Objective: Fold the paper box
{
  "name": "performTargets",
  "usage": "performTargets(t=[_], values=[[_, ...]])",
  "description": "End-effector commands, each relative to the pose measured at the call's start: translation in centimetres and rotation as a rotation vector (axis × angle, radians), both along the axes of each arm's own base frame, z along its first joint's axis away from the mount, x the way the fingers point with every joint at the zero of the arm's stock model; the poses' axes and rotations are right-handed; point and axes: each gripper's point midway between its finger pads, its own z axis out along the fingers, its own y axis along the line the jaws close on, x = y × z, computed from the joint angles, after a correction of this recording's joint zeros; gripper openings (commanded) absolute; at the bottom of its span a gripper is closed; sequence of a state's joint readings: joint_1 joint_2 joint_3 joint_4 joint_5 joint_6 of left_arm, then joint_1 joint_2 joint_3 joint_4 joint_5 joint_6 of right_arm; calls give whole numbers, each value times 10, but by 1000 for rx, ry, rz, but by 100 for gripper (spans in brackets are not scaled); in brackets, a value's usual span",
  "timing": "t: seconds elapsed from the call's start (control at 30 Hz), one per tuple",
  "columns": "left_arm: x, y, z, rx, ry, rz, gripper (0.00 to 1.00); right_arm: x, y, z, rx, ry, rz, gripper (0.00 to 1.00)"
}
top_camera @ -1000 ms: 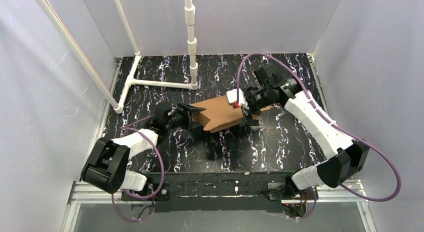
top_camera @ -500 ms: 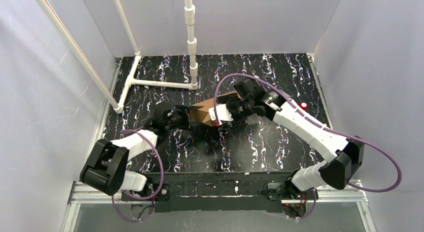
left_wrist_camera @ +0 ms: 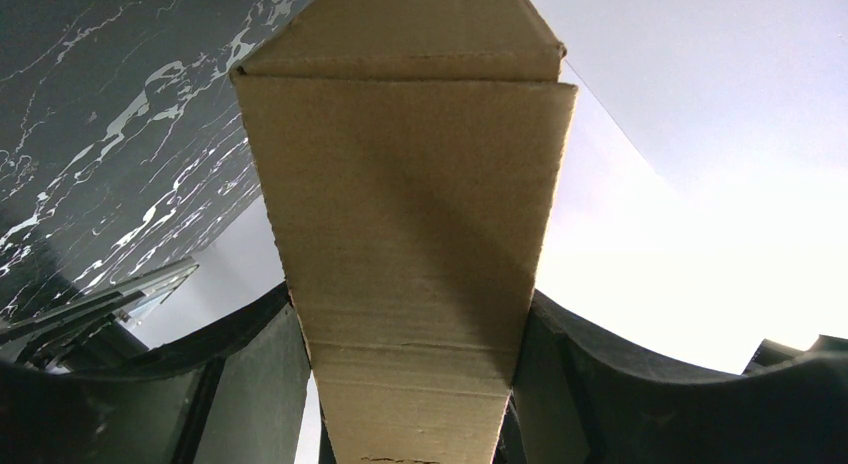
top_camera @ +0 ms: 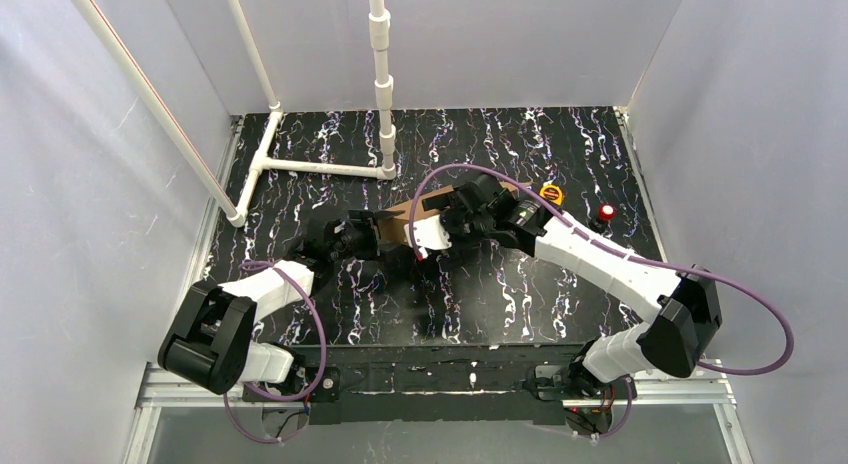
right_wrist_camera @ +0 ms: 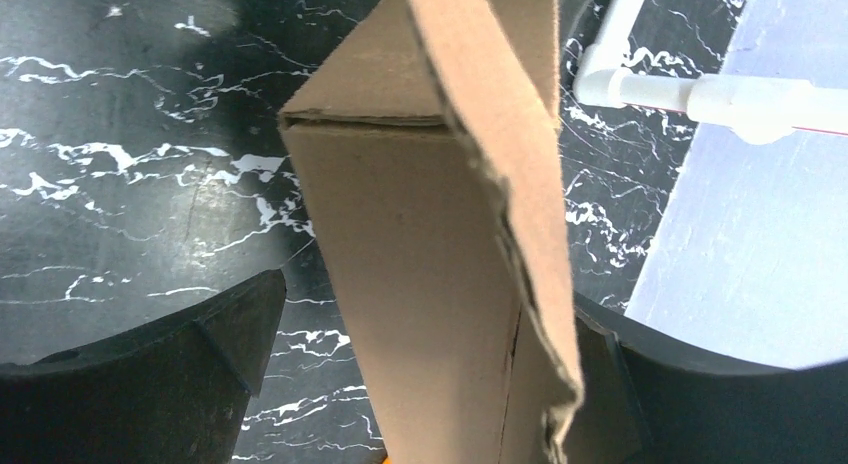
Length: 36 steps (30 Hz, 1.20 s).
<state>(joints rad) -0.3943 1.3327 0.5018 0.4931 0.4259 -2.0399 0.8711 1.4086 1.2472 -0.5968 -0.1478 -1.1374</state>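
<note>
The paper box (top_camera: 400, 220) is near the middle of the black table (top_camera: 500, 294), between the two grippers. The left gripper (top_camera: 366, 234) pinches it, with one finger pressed on each side. The right gripper (top_camera: 426, 238) has its jaws wide open around the box, with a gap on one side. A small orange tape measure (top_camera: 551, 193) lies just past the right end of the box.
</note>
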Motion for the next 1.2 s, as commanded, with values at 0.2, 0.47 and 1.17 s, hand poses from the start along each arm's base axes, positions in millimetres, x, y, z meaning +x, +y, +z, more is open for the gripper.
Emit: performTargets(t=[0.2,0.47,1.17], values=[[4,3,26,-38,-51,21,9,15,21,4,74,-64,-27,81],[1,2,28,-52,-49,13,35,14,22,5,86,-61,-30,61],[-1,14,65,17,-320,-55,98,22,0,37,240,92,-119,58]])
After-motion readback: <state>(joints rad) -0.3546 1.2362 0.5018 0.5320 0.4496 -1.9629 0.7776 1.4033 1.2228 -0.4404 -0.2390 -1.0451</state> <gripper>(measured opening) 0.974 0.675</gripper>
